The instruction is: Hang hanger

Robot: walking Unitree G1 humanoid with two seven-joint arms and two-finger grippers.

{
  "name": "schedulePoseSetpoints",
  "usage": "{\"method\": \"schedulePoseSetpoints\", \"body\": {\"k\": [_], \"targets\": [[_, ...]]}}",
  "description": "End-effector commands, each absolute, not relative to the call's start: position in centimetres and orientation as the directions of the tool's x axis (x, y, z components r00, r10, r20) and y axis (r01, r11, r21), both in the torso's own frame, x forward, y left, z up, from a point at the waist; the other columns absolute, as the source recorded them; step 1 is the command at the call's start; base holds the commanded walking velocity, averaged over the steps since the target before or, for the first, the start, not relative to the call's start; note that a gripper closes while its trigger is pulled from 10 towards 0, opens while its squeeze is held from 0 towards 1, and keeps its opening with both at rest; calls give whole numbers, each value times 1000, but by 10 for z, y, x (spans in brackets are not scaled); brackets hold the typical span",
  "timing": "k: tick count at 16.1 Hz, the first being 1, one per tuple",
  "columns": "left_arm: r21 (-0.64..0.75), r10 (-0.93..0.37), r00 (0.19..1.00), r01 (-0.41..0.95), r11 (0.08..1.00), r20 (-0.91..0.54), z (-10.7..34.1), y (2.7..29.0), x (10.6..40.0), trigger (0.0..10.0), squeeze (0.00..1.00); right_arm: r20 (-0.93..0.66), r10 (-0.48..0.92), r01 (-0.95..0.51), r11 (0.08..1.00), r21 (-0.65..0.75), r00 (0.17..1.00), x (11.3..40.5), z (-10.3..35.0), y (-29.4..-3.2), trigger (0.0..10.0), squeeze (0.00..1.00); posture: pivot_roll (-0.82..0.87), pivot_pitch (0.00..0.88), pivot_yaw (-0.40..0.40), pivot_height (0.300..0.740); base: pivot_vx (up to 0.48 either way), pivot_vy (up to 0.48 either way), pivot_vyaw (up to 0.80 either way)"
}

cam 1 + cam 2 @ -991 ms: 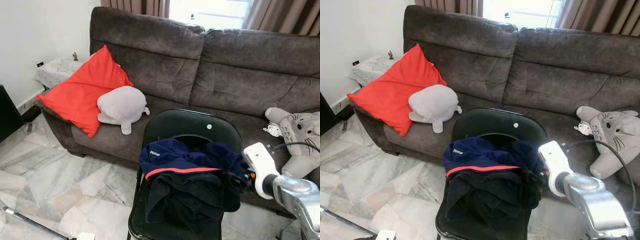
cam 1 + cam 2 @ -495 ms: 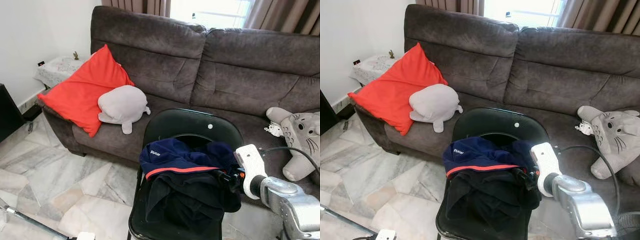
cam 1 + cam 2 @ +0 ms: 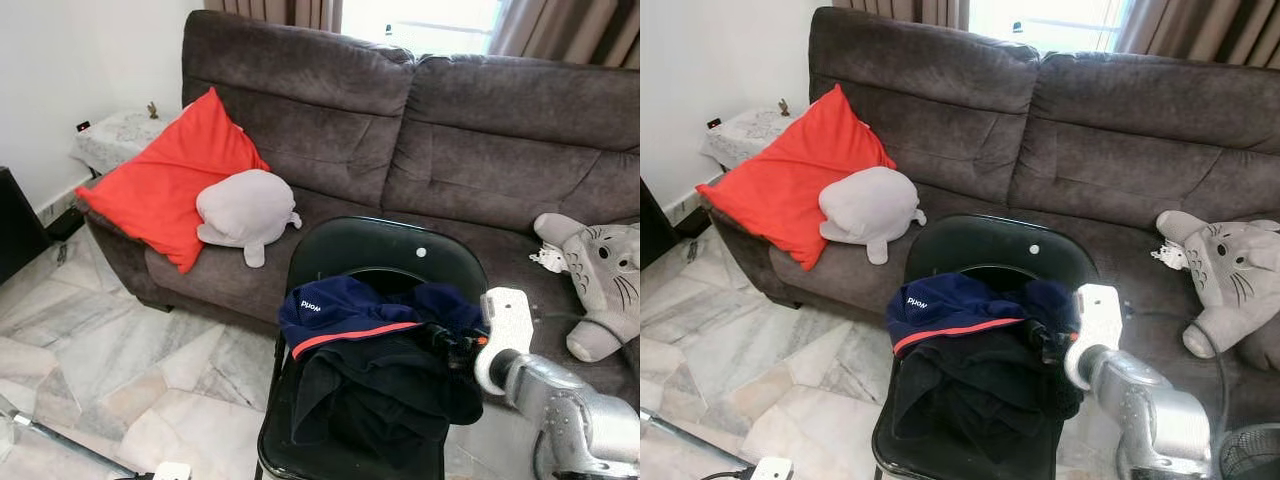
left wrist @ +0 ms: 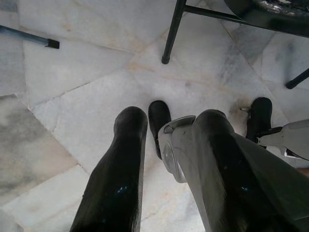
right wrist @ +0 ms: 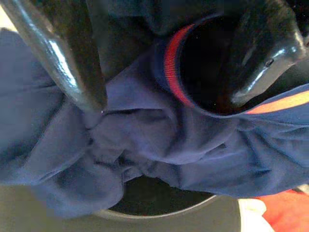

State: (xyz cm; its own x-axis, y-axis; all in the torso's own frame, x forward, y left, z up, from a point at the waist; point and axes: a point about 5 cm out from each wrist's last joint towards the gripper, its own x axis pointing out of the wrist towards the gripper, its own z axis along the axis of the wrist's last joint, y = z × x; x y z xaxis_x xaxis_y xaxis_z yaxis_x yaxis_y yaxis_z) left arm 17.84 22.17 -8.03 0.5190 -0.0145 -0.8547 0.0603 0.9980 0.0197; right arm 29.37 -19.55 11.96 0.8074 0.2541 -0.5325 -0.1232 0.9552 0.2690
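A pile of navy clothes (image 3: 370,370) with a red-orange stripe lies on the seat of a black chair (image 3: 380,245). My right gripper (image 3: 452,345) has pushed into the pile's right side. In the right wrist view its two black fingers (image 5: 63,58) stand open, spread over the navy fabric (image 5: 159,140) at a red-edged fold, their tips touching the cloth. I cannot make out a hanger. My left gripper (image 4: 169,145) hangs idle over the marble floor (image 4: 77,72), open with nothing between its fingers.
A brown sofa (image 3: 480,130) stands behind the chair, with a red cushion (image 3: 170,180), a grey plush (image 3: 245,210) and a grey cat-like plush (image 3: 600,280) on it. A small side table (image 3: 115,135) is at far left. A pole (image 3: 60,445) lies on the floor.
My right arm has reached left and forward, taking its gripper from beside the pile into the navy clothes. The clothes and chair have stayed put.
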Motion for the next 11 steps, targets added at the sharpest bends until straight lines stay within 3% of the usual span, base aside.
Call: {"method": "schedulePoseSetpoints", "body": {"k": [1,8,11], "targets": [[30,-22,502,95,995,-865,-81,222,176,10000,0,-532,261,-119,951,285,805,289,121,-192,10000,0,64,33,-19,740,0,0,0],[30,-27,500,107,994,-866,-81,222,176,10000,0,-587,241,-41,942,334,773,278,110,-182,10000,0,66,31,-19,740,0,0,0],[32,-27,500,109,993,-866,-81,222,177,10000,0,-542,206,18,926,378,815,281,112,-182,10000,0,66,31,-19,740,0,0,0]]}}
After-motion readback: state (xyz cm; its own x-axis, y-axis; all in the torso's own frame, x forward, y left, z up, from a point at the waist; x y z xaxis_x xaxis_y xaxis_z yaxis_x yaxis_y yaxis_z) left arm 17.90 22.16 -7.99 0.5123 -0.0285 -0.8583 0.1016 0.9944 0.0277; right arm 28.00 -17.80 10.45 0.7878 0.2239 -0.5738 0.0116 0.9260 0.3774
